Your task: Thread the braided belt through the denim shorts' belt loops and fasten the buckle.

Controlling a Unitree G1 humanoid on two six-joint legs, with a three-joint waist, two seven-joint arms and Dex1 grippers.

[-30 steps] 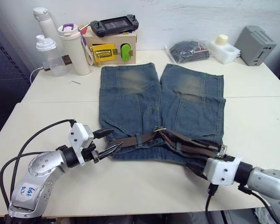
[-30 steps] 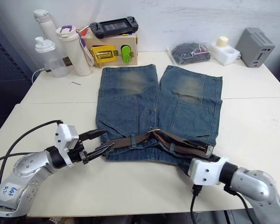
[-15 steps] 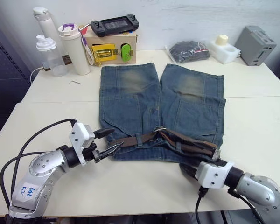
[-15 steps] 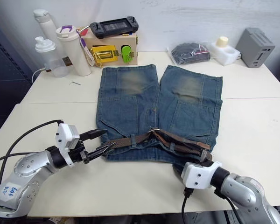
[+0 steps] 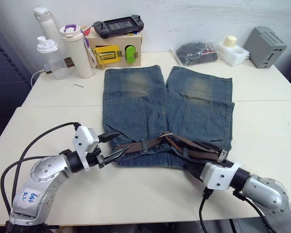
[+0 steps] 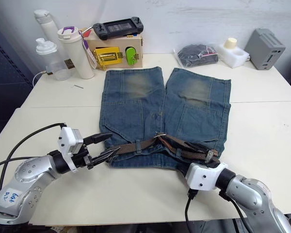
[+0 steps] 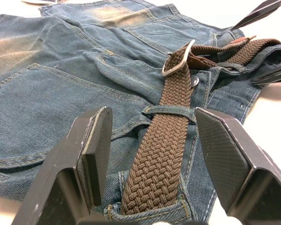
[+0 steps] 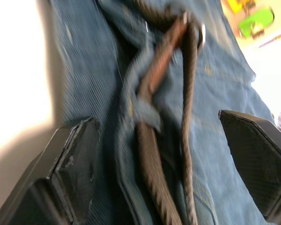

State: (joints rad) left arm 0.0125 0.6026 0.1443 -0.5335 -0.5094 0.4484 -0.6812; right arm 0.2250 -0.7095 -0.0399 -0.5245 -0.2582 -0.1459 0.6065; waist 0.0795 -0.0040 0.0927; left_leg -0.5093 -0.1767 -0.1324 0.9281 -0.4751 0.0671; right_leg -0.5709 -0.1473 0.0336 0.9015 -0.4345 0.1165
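While open, both pincers (image 5: pixel 117 145) beside belt (image 5: pixel 150 144)

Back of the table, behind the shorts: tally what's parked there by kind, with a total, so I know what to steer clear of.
Bottles and tumblers: 3, white bottle, clear shaker, white tumbler
Boxes: 2, wooden box, grey box
Handheld console: 1
Black bundle in plastic: 1
White foam piece: 1
Total: 8
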